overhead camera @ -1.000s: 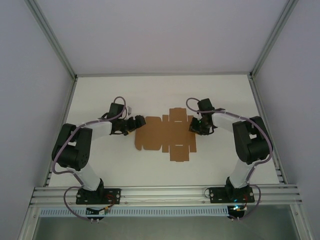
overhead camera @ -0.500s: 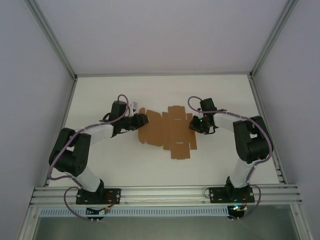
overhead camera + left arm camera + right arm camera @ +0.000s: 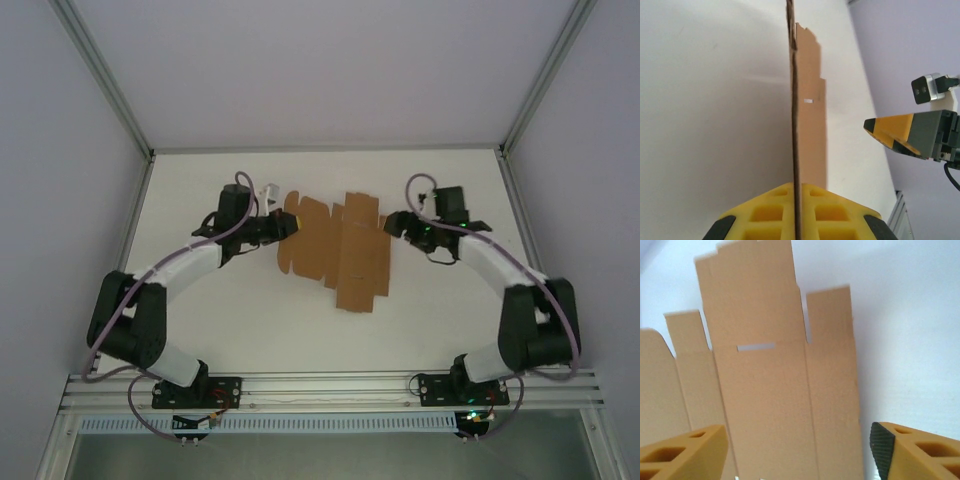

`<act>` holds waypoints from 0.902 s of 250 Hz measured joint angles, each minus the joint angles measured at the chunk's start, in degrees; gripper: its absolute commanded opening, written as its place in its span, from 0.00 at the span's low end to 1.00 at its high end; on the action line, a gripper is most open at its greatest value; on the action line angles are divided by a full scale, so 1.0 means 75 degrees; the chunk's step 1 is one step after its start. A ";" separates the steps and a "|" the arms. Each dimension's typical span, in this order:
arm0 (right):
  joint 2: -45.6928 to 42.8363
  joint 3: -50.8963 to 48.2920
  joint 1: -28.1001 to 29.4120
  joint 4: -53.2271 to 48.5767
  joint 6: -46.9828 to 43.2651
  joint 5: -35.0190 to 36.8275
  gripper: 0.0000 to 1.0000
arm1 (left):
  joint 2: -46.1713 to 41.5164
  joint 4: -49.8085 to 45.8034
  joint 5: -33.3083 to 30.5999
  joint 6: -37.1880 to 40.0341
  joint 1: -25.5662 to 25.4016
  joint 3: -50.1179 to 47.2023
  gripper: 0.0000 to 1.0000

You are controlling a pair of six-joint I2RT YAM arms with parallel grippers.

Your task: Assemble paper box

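The paper box (image 3: 335,250), a flat brown cut-out sheet, is held up slightly askew above the far middle of the white counter (image 3: 300,335). The left hand (image 3: 285,226) is clamped on the sheet's left edge, its yellow fingers pressed to both faces. The right hand (image 3: 395,224) is spread wide at the right edge; whether it touches is unclear. Both arms curve inward from their bases.
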 measured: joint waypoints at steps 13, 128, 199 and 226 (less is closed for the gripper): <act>-0.0434 0.0003 -0.0236 0.0023 -0.0085 -0.0134 0.84 | -0.0361 -0.0003 0.0006 0.0000 0.0000 0.0207 0.00; -0.1510 0.0047 -0.0883 0.0067 -0.0472 -0.2317 0.65 | -0.2279 0.0487 0.0411 -0.0242 0.0000 0.0833 0.00; -0.1664 0.0052 -0.0883 0.0659 -0.0219 -0.3684 0.52 | -0.2806 0.0970 0.0522 -0.0481 -0.0003 0.0600 0.00; -0.1682 0.0029 -0.0883 0.0772 -0.0189 -0.3879 0.35 | -0.2856 0.1096 0.0571 -0.0557 0.0000 0.0592 0.00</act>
